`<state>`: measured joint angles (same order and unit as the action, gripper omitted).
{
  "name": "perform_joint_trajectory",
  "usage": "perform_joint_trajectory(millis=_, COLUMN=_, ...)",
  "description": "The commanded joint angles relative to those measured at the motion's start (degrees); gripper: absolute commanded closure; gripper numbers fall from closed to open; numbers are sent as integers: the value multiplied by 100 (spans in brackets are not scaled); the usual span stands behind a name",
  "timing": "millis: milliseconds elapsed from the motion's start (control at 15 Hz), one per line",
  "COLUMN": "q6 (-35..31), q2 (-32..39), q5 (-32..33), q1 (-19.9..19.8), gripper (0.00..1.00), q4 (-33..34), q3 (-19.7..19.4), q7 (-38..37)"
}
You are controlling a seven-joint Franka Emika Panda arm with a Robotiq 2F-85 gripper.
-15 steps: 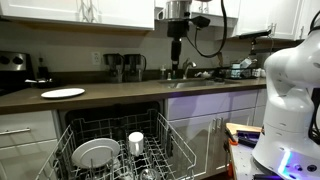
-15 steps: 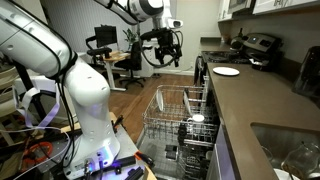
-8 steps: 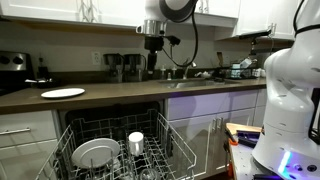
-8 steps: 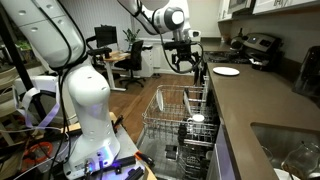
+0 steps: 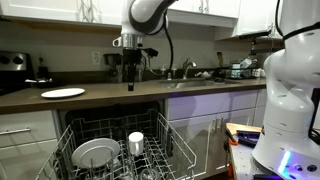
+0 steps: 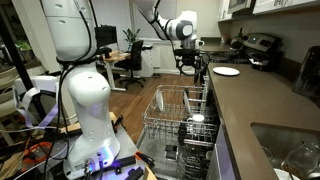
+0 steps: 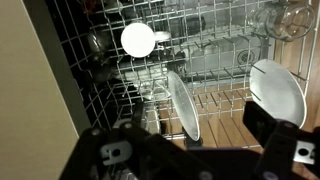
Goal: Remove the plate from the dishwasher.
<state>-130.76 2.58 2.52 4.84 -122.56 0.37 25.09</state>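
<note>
At the left of the bench (image 5: pixel 200 96), in an exterior view, a flat white dish (image 5: pixel 63 93) lies on the dark top. Below it the dishwasher (image 5: pixel 110 124) stands open, with its white wire rack (image 5: pixel 182 142) pulled out toward the camera. The plate (image 5: pixel 96 153) leans among the tines in the lower left part of the rack, its face turned to the camera. Nothing touches it. Up and to the right of it the gripper (image 5: pixel 131 80) hangs in the air above the bench edge, pointing straight down, well apart from the plate and the rack. Below the gripper a white cup (image 5: pixel 136 142) sits in the rack just beside the plate. The arm's white base (image 5: pixel 290 100) fills the right edge. In the wrist view the cup shows as a bright round shape at upper left. Two pale dishes stand on edge in the middle and at the right, and which of them is the plate cannot be told. The dark fingers (image 7: pixel 280 146) sit far apart at the bottom corners, so the gripper is spread wide and holds nothing.
</note>
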Motion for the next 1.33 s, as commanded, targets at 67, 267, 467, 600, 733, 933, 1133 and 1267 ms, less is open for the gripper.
perform_joint_trajectory(millis=67, q6=404, q2=717, q5=91, q1=-11, gripper=0, q4=857, q3=323, q7=276)
perform_joint_trajectory(millis=267, q6=340, q2=658, q5=118, q1=-62, gripper=0, q4=731, q3=426, q7=104)
perform_joint_trajectory(millis=467, q6=406, q2=794, q5=150, q1=-50, gripper=0, q4=877, q3=455, q7=102)
perform_joint_trajectory(millis=600, q6=258, q2=917, q5=232, q1=-27, gripper=0, q4=905, q3=455, q7=70)
perform_joint_trajectory(millis=733, q6=-31, q2=1168, q5=244, q1=-19, gripper=0, q4=985, q3=482, q7=124)
perform_joint_trajectory(millis=933, q6=-578, q2=1594, q5=330, q1=1, gripper=0, q4=1132, q3=546, q7=138)
perform_joint_trajectory(millis=1133, q6=-925, q2=2049, q5=443, q1=16, gripper=0, q4=1358, q3=622, q7=130)
perform_joint_trajectory(millis=1267, q6=-1039, q2=2354, q5=418, q1=-4, gripper=0, q4=1554, q3=702, q7=191)
